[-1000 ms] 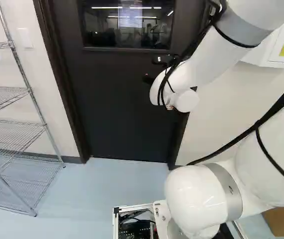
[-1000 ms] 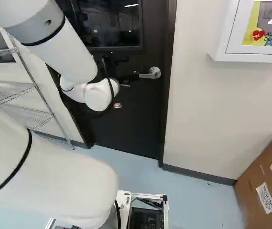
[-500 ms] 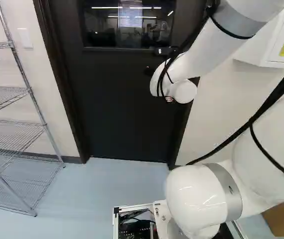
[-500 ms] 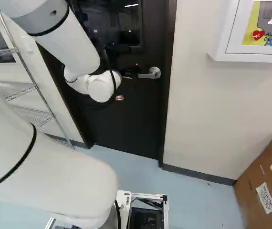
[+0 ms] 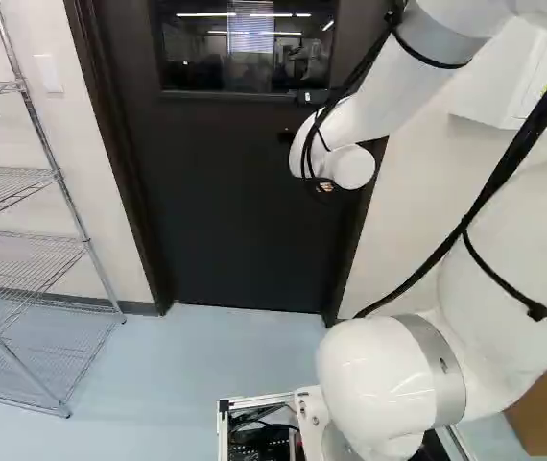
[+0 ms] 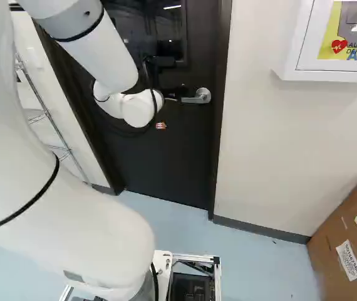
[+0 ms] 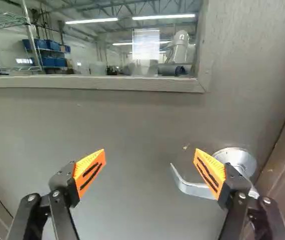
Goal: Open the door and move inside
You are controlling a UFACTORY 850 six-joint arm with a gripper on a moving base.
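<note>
Right base view: one dark door [image 6: 166,166], closed, bearing a lever handle [image 6: 202,95] near its edge; before it, our white arm [image 6: 113,59], with our gripper [image 6: 177,92] mostly hidden beyond the wrist. Wrist view: two black fingers with orange pads, spread wide apart, nothing clamped between them; door face ahead; window [image 7: 102,84] set in the door, its lower frame beyond the fingertips. One finger overlaps the handle's lever, whose free end shows between the two; whether they touch, we cannot quite tell. Left base view: wire shelving [image 5: 24,235] in chrome, left of the door; pale blue floor [image 5: 168,365] at its foot. Further items, at the right of the right base view: one white wall cabinet [image 6: 289,59]; one cardboard box [image 6: 329,260], with white labels.
</note>
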